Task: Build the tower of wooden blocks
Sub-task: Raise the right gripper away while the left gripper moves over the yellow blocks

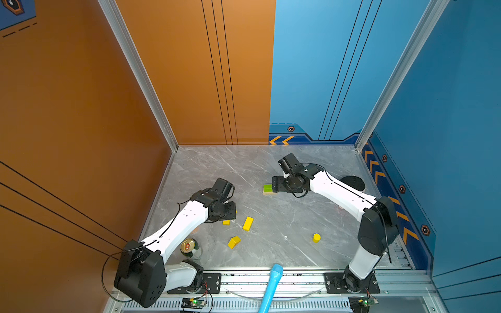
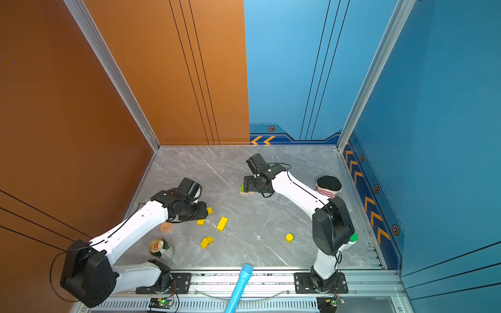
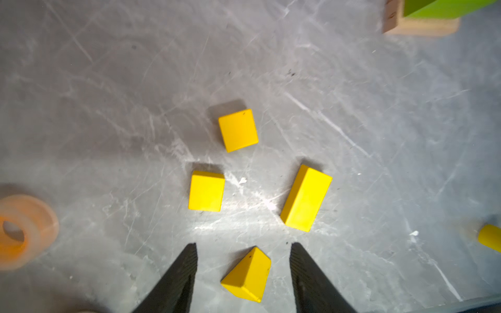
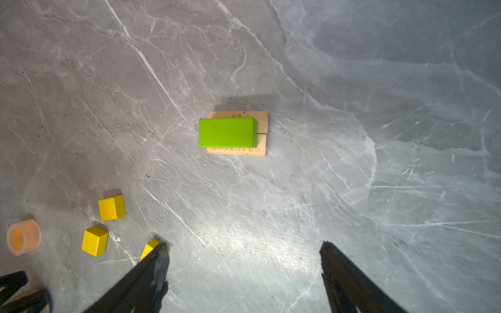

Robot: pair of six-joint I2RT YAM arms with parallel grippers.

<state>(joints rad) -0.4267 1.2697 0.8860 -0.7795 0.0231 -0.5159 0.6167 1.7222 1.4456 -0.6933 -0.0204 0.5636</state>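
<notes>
The left tool point(image 3: 243, 245) stands part open; in its wrist view the yellow roof piece point(image 3: 248, 276) lies between the jaws, untouched. The right tool point(image 4: 243, 244) gapes wide and empty, one jaw hiding most of the yellow bar point(image 4: 148, 248). In both top views it covers much of the green bar point(image 1: 267, 187) on the tan planks point(image 1: 269, 192), mid-surface toward the far edge.

I work in a robot lab booth. A marble-look tabletop point(image 4: 379, 81) lies under my left gripper point(image 3: 243, 248) and right gripper point(image 4: 244, 245). Around them stand an orange wall point(image 1: 81, 108) and a blue wall point(image 1: 447, 108) framed by aluminium posts point(image 1: 141, 76). At the near edge, my arms are bolted to a metal rail point(image 1: 298, 281) beside a bare circuit board point(image 1: 193, 301).
</notes>
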